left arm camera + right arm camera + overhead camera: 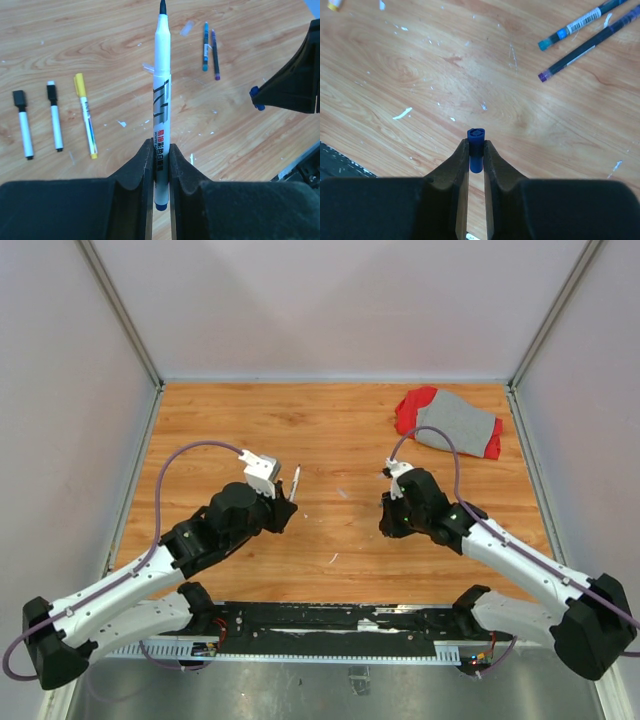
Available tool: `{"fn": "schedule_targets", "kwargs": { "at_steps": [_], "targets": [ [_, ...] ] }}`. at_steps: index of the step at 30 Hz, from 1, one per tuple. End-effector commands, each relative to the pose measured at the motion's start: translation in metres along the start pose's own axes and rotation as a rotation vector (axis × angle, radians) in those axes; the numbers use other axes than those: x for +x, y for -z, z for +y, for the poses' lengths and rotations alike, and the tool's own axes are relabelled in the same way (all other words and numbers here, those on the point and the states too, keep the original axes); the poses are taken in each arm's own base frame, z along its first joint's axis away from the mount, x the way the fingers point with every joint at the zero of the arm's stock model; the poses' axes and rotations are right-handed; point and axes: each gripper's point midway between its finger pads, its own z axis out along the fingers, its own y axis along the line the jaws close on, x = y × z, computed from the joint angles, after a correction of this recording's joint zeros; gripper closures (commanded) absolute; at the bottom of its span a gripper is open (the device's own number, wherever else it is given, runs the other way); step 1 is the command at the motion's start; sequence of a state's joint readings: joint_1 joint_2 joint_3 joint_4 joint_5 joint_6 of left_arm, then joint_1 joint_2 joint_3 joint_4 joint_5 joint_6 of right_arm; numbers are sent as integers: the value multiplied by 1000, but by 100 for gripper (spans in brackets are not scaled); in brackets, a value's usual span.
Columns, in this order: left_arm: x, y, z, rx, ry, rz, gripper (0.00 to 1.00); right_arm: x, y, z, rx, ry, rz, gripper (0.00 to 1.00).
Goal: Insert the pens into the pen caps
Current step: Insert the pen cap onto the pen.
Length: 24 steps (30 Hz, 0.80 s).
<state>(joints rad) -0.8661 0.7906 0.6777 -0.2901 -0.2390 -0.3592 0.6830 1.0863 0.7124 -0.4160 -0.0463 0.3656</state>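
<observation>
Blue cap (475,135) sits half hidden in right end effector (475,146).

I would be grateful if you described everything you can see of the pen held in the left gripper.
The pen is a slim marker with a white, plastic-looking barrel bearing black lettering and a red patch. Its dark tip is uncapped and points away from the wrist; its rear end is blue. The left gripper clamps its lower barrel, holding it above the wooden table.
</observation>
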Motion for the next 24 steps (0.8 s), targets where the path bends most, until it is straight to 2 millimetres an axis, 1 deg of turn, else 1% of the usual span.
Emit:
{"fn": "schedule_targets", "kwargs": {
  "at_steps": [1,4,6,9,11,14,18,24],
  "targets": [
    [-3,-10,-20,96,59,-38,100,-24,7,12,-111,-70,-142,99],
    [3,-16,-22,76,96,-34,99,-34,12,18,-163,-101,-215,98],
    [8,-20,-28,77,98,-22,99,-36,12,21,-190,-97,-247,98],
    [20,-24,-46,107,89,-10,100,-42,16,27,-236,-117,-320,99],
    [26,-25,-59,141,89,-10,100,-45,18,27,-250,-140,-365,100],
    [36,-29,-73,181,103,-4,99,-48,22,24,-246,-172,-414,99],
    [46,-34,-86,220,119,13,100,-47,25,9,-174,-220,-445,99],
    [51,-37,-97,266,122,12,99,-50,30,3,-169,-210,-512,100]
  ]
}}
